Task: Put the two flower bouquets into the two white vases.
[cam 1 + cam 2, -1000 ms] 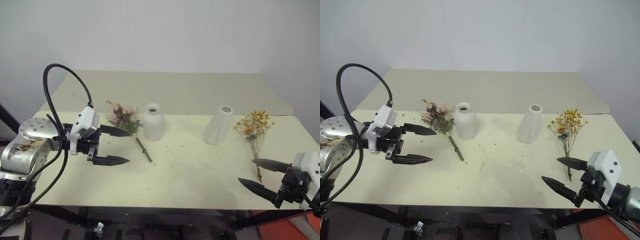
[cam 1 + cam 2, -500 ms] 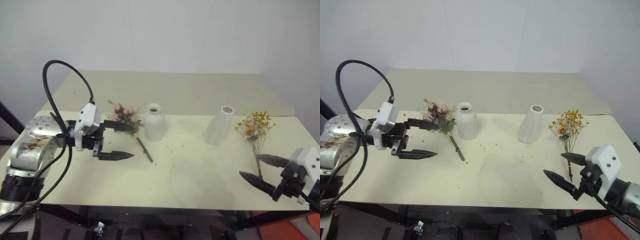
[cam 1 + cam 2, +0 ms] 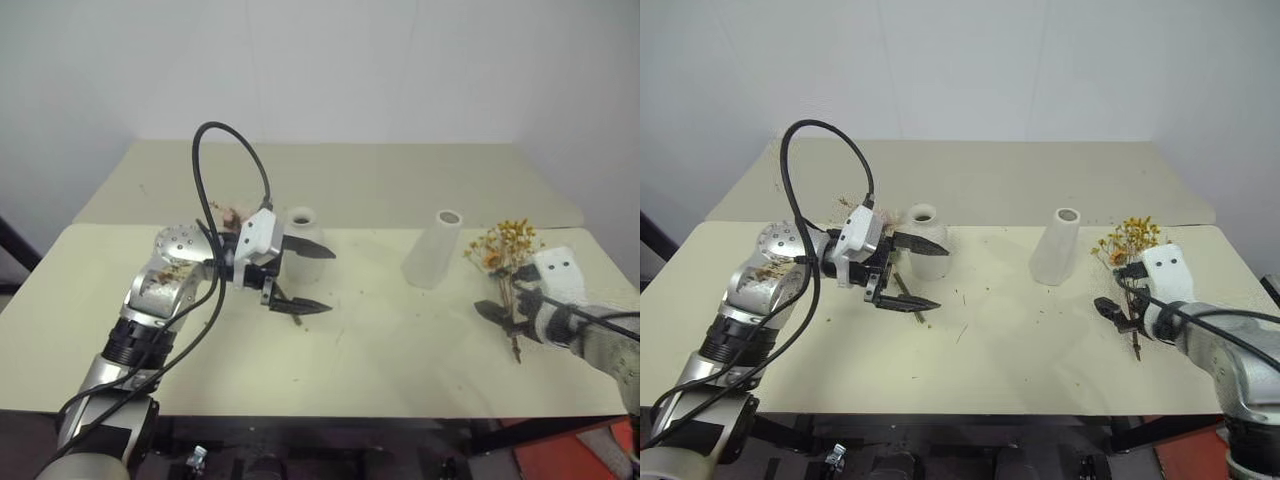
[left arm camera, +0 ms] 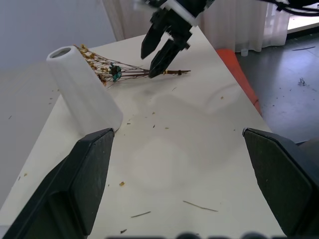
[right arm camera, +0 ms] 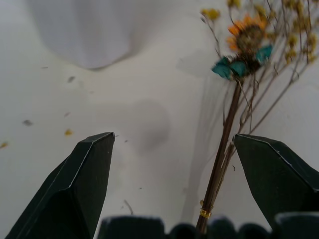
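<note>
Left pincer (image 3: 910, 273): jaws wide apart, nothing between them. It hovers above the cream tabletop (image 3: 1000, 370), directly in front of the rounded vase (image 3: 923, 243) and over the dark stem (image 3: 290, 313) of the pink bouquet (image 3: 232, 215). That bouquet lies flat on the tabletop; blooms are mostly hidden behind the pincer body, only a bit of pink showing beside the vase on the robot's left. Stem end shows just below the lower finger. Contact btwn finger and stem: cannot tell.

Rounded vase: upright, short neck, mouth open upward, partly screened by the upper finger.

Cone vase (image 3: 1056, 246): upright, narrow mouth at top, standing well to the right of the rounded vase, apart from both pincers. Nothing seen in either mouth.

Right pincer (image 3: 1118, 298): jaws spread, pointing down at the tabletop w/ the thin brown stems (image 5: 222, 149) of the yellow-orange bouquet (image 3: 1127, 238) running between the fingers. Wrist view shows the stems nearer one finger, no visible squeeze on them. Bouquet lies flat, flower heads toward the back of the tabletop, just right of the cone vase; small gold band (image 5: 204, 213) near the stem end.

Scattered plant debris (image 3: 970, 297) on the tabletop btwn the two vases.
</note>
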